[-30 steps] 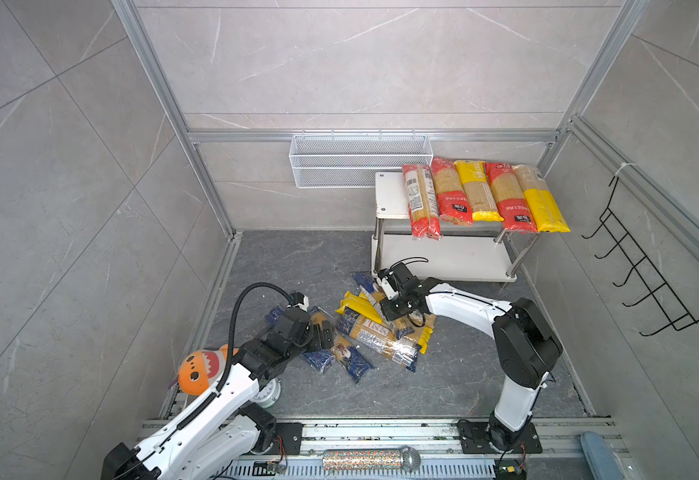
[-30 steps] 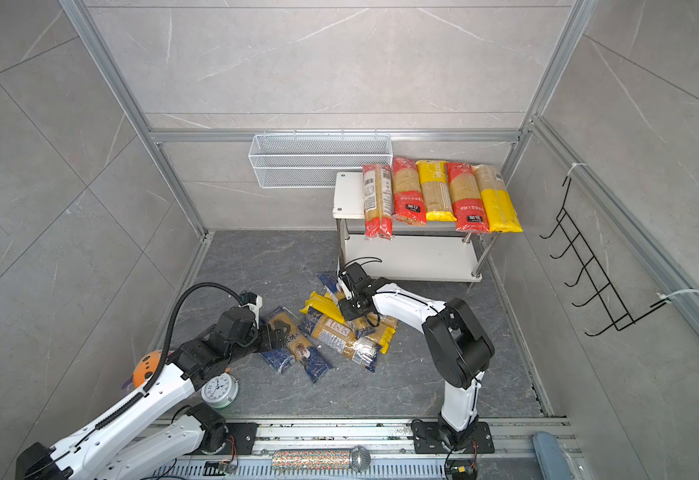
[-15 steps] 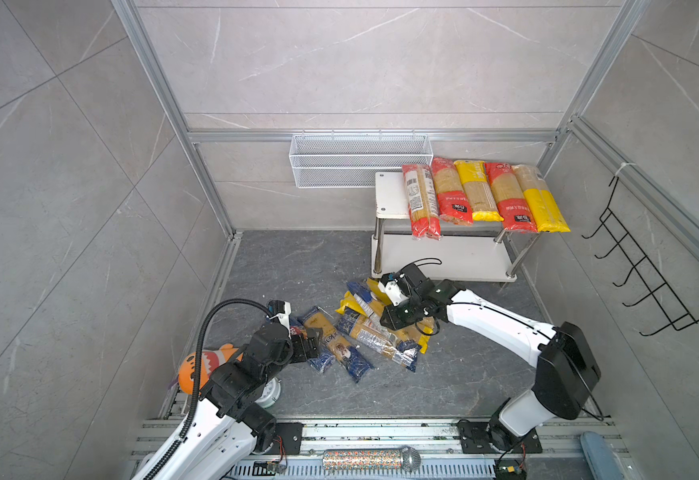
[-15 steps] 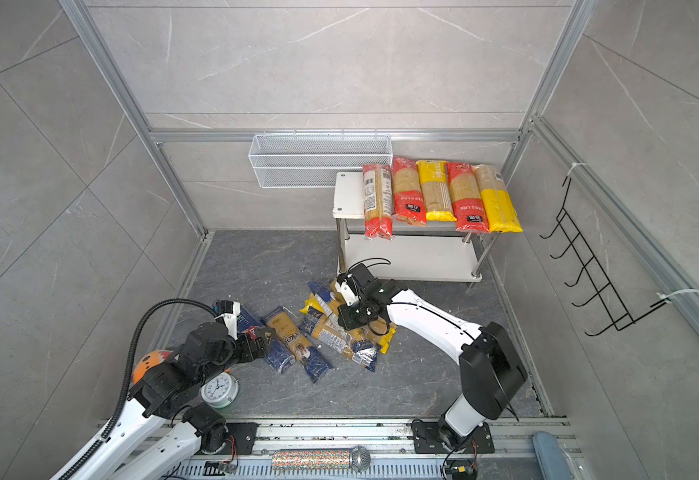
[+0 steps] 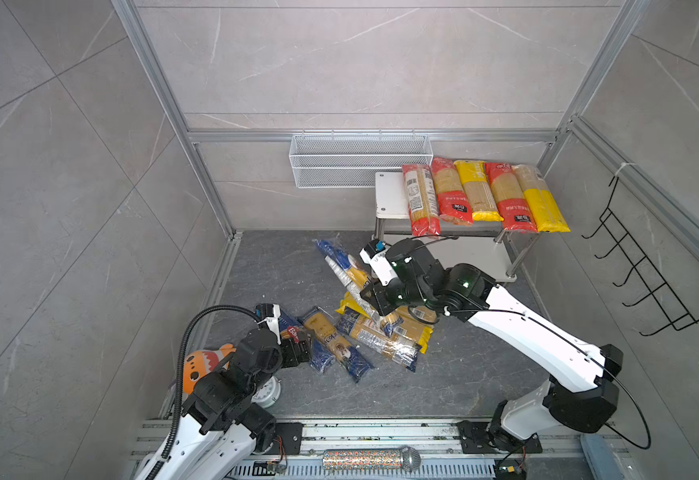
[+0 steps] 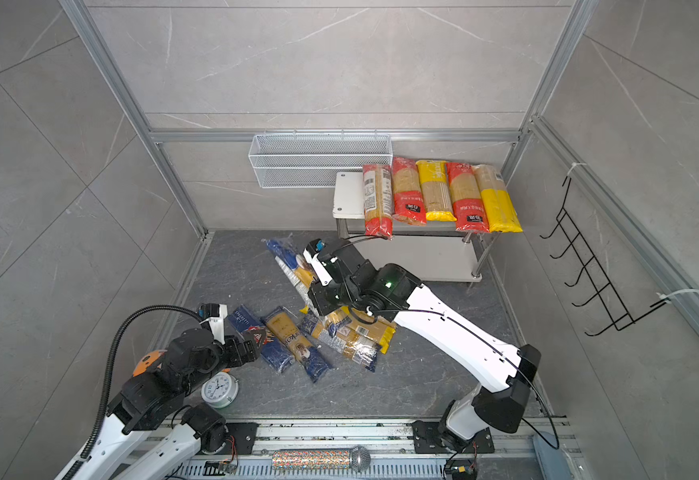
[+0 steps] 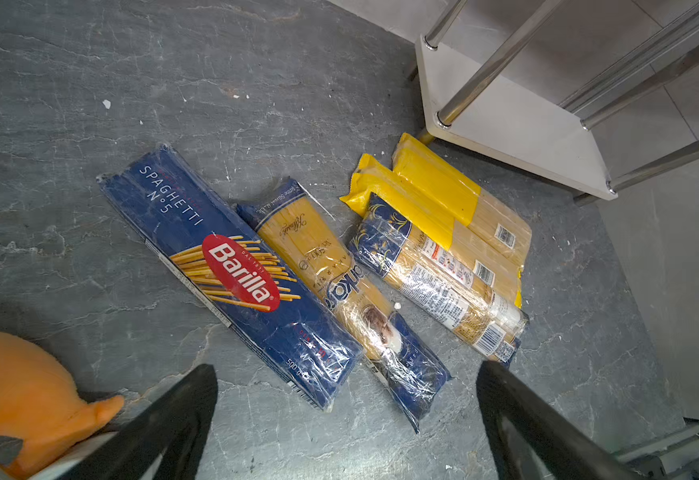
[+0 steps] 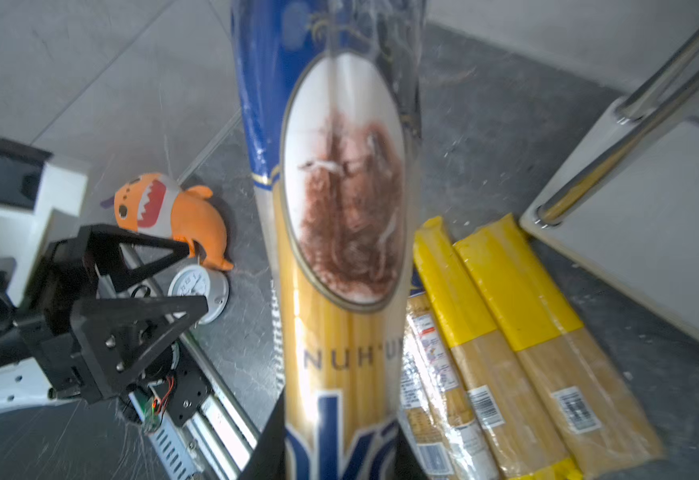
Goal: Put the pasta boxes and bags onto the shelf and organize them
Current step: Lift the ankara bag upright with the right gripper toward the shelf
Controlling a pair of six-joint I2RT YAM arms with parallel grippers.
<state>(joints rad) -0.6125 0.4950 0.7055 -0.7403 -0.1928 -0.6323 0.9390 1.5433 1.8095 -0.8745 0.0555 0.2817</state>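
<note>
While left tool (image 7: pixel 345 374) gapes empty, right tool (image 8: pixel 337 455) pinches crinkly (blue-ended) spaghetti bag (image 8: pixel 339 199).

In the right wrist view the pasta bag (image 8: pixel 339 257) is blurred and runs off the picture at both ends, and the right gripper (image 8: pixel 335 457) around it shows only as two dark slivers at the edge. In the left wrist view the orange toy (image 7: pixel 19 386) is cut by the edge, as is the shelf (image 7: pixel 518 124) (lower board and legs only). In a top view the left arm (image 5: pixel 223 386) covers part of the clock (image 5: pixel 268 397).
</note>
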